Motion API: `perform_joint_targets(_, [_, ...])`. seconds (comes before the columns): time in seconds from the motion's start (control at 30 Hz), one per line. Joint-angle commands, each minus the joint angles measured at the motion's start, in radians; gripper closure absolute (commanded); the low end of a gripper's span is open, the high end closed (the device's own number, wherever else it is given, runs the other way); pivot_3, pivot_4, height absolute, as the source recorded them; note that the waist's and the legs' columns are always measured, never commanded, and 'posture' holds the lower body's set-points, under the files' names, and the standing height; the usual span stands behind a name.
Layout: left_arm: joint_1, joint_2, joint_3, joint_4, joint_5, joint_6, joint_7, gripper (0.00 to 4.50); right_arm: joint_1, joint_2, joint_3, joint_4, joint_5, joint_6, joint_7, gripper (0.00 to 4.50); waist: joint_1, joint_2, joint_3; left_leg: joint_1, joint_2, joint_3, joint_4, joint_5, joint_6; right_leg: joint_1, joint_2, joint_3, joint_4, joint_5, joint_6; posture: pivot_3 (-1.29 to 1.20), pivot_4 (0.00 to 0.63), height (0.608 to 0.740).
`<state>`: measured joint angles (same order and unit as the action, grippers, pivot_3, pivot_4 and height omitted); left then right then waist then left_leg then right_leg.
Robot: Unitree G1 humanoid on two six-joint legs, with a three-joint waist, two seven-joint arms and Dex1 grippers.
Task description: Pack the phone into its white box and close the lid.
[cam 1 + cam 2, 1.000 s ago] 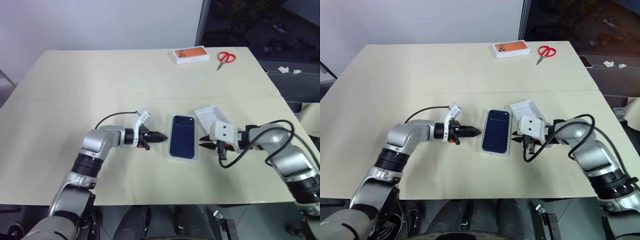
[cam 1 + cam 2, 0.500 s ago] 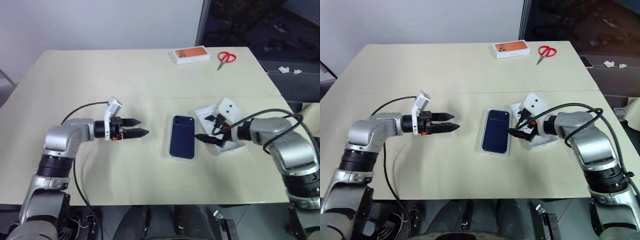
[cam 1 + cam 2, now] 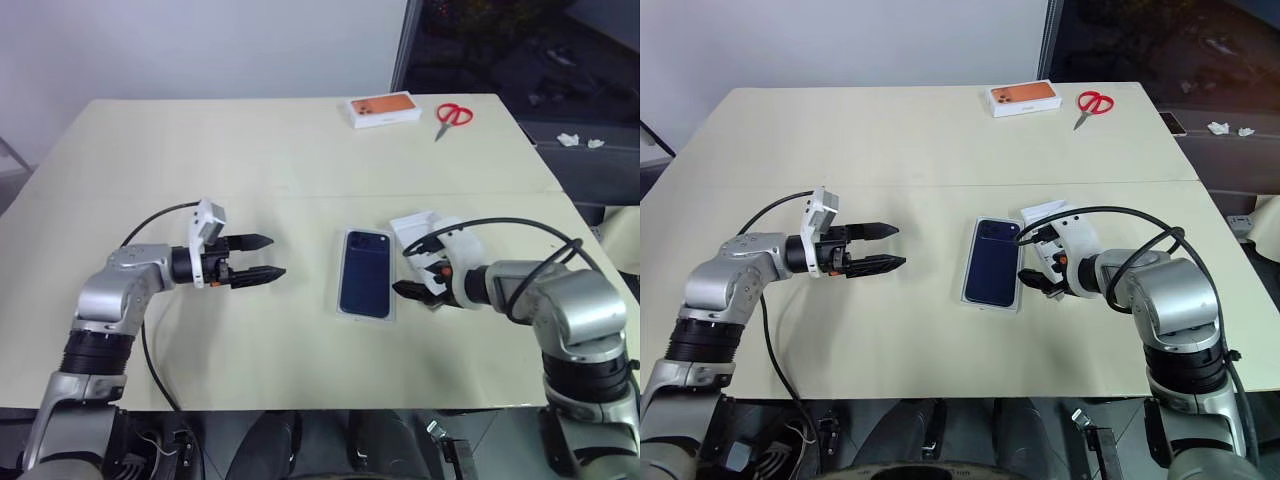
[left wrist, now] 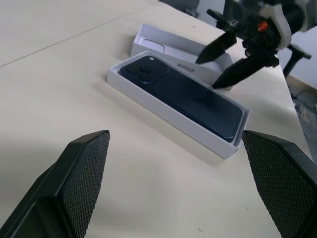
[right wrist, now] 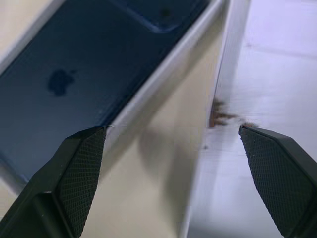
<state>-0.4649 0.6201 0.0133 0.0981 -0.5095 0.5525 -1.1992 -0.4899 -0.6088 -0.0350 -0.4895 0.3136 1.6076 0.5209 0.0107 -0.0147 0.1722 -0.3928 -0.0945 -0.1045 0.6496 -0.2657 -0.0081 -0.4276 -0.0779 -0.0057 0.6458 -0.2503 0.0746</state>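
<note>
The phone (image 3: 364, 270) lies back up, dark navy with its camera cluster at the far end, inside the shallow white box (image 3: 339, 309) near the table's front middle. The lid (image 3: 415, 224), a white shell, lies on the table touching the box's right side, partly hidden by my right arm. My right gripper (image 3: 404, 271) is open, low over the lid's near end and just right of the box (image 5: 148, 94). My left gripper (image 3: 272, 256) is open, a hand's width left of the box, pointing at it with nothing between its fingers (image 4: 81, 173).
An orange-topped white box (image 3: 383, 109) and red scissors (image 3: 451, 114) lie at the far right of the cream table (image 3: 200, 150). A seam crosses the table just beyond the box. The table's right edge runs close behind my right arm.
Both grippers were shut close beside the box; both have opened. The left one drew back to the left. The right one rolled over, rising above the lid and coming back down beside the box.
</note>
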Motion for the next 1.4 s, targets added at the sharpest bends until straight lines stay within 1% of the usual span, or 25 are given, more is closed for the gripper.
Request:
perform_joint_targets(0.03, [0.008,-0.005,0.005,-0.038,-0.002,0.0,0.024,0.02,-0.046,-0.018,-0.007,0.01,0.033,0.007,-0.026,0.01,0.0,0.0,0.0,0.0,0.0,0.0,0.0,0.0,0.0,0.0,0.0,0.0,0.0,0.0,0.0,0.0,0.15,0.74])
perform_joint_targets(0.1, [0.012,-0.01,0.006,-0.044,-0.005,0.007,0.039,0.02,-0.067,-0.056,0.018,0.046,0.064,0.007,-0.038,0.01,-0.002,0.0,0.0,0.0,0.0,0.0,0.0,0.0,0.0,0.0,0.0,0.0,0.0,0.0,0.0,0.0,0.15,0.74])
perform_joint_targets(0.17, [0.015,-0.012,0.007,-0.048,-0.009,0.015,0.046,0.02,-0.093,-0.063,0.02,0.082,0.089,0.007,-0.059,0.01,-0.002,0.0,0.0,0.0,0.0,0.0,0.0,0.0,0.0,0.0,0.0,0.0,0.0,0.0,0.0,0.0,0.15,0.74])
perform_joint_targets(0.33, [0.016,-0.016,0.007,-0.05,-0.021,0.045,0.065,0.02,-0.134,-0.121,0.053,0.133,0.211,0.007,-0.091,0.01,-0.004,0.0,0.0,0.0,0.0,0.0,0.0,0.0,0.0,0.0,0.0,0.0,0.0,0.0,0.0,0.0,0.15,0.74])
perform_joint_targets(0.37, [0.015,-0.016,0.005,-0.049,-0.016,0.04,0.067,0.02,-0.144,-0.144,0.066,0.161,0.265,0.007,-0.099,0.01,-0.004,0.0,0.0,0.0,0.0,0.0,0.0,0.0,0.0,0.0,0.0,0.0,0.0,0.0,0.0,0.0,0.15,0.74])
perform_joint_targets(0.47, [0.017,-0.019,0.001,-0.051,-0.01,0.038,0.07,0.02,-0.169,-0.174,0.087,0.204,0.36,0.007,-0.15,0.01,-0.004,0.0,0.0,0.0,0.0,0.0,0.0,0.0,0.0,0.0,0.0,0.0,0.0,0.0,0.0,0.0,0.15,0.74])
perform_joint_targets(0.57, [0.022,-0.024,-0.001,-0.062,-0.012,0.041,0.073,0.02,-0.172,-0.192,0.122,0.202,0.441,0.007,-0.216,0.01,-0.004,0.0,0.0,0.0,0.001,0.0,0.0,0.0,0.0,0.0,0.0,0.0,0.0,0.0,0.0,0.0,0.15,0.74])
perform_joint_targets(0.67, [0.025,-0.027,0.001,-0.067,-0.011,0.044,0.076,0.02,-0.166,-0.191,0.127,0.212,0.492,0.007,-0.292,0.01,-0.004,0.0,0.0,0.0,0.001,0.0,0.0,0.0,0.0,0.0,0.0,0.0,0.0,0.0,0.0,0.0,0.15,0.74])
perform_joint_targets(0.77, [0.025,-0.029,0.001,-0.071,-0.011,0.046,0.079,0.0,-0.157,-0.174,0.125,0.22,0.533,0.007,-0.36,0.82,-0.003,0.0,0.0,0.0,0.001,0.0,0.0,0.0,0.0,0.0,0.0,0.0,0.0,0.0,0.0,0.0,0.15,0.74])
perform_joint_targets(1.0, [0.015,-0.026,0.006,-0.065,-0.014,0.051,0.083,0.0,-0.141,-0.152,0.127,0.216,0.592,0.007,-0.477,4.17,-0.002,0.0,0.0,0.0,0.001,0.0,0.0,0.0,0.0,0.0,0.0,0.0,0.0,0.0,0.0,0.0,0.15,0.74])
perform_joint_targets(1.03, [0.015,-0.025,0.006,-0.064,-0.014,0.053,0.085,0.0,-0.14,-0.152,0.126,0.215,0.598,0.007,-0.49,4.42,-0.002,0.0,0.0,0.0,0.001,0.0,0.0,0.0,0.0,0.0,0.0,0.0,0.0,0.0,0.0,0.0,0.15,0.74])
perform_joint_targets(1.17, [0.016,-0.025,0.008,-0.062,-0.016,0.055,0.087,0.0,-0.16,-0.126,0.084,0.231,0.573,0.007,-0.54,4.42,-0.004,0.0,0.0,0.0,0.001,0.0,0.0,0.0,0.0,0.0,0.0,0.0,0.0,0.0,0.0,0.0,0.15,0.74])
perform_joint_targets(1.2, [0.016,-0.025,0.008,-0.062,-0.016,0.056,0.088,0.0,-0.175,-0.115,0.071,0.229,0.545,0.007,-0.541,4.42,-0.004,0.0,0.0,0.0,0.001,0.0,0.0,0.0,0.0,0.0,0.0,0.0,0.0,0.0,0.0,0.0,0.15,0.74])
perform_joint_targets(1.23, [0.015,-0.026,0.009,-0.061,-0.017,0.057,0.089,0.0,-0.199,-0.117,0.068,0.23,0.519,-0.002,-0.529,4.42,-0.005,0.0,0.0,0.0,0.001,0.0,0.0,0.0,0.0,0.0,0.0,0.0,0.0,0.0,0.0,0.0,0.15,0.74])
perform_joint_targets(1.3, [0.015,-0.026,0.009,-0.06,-0.017,0.056,0.088,0.0,-0.243,-0.154,0.11,0.225,0.468,-0.04,-0.491,4.42,-0.005,0.001,0.0,0.0,0.001,0.001,0.0,0.0,0.0,0.0,0.0,0.0,0.0,0.0,0.0,0.0,0.15,0.74])
perform_joint_targets(1.37, [0.013,-0.025,0.009,-0.055,-0.016,0.056,0.087,0.0,-0.271,-0.173,0.133,0.241,0.405,-0.13,-0.457,4.42,-0.005,0.001,0.0,0.0,0.001,0.001,0.0,0.0,0.0,0.0,0.001,0.0,0.0,0.0,0.0,0.0,0.15,0.74])
perform_joint_targets(1.4, [0.011,-0.025,0.009,-0.052,-0.014,0.052,0.086,0.0,-0.279,-0.167,0.124,0.251,0.393,-0.152,-0.439,4.42,-0.005,0.001,0.0,0.0,0.001,0.001,-0.001,0.0,0.0,0.0,0.001,0.0,0.0,0.0,0.0,0.0,0.15,0.74])
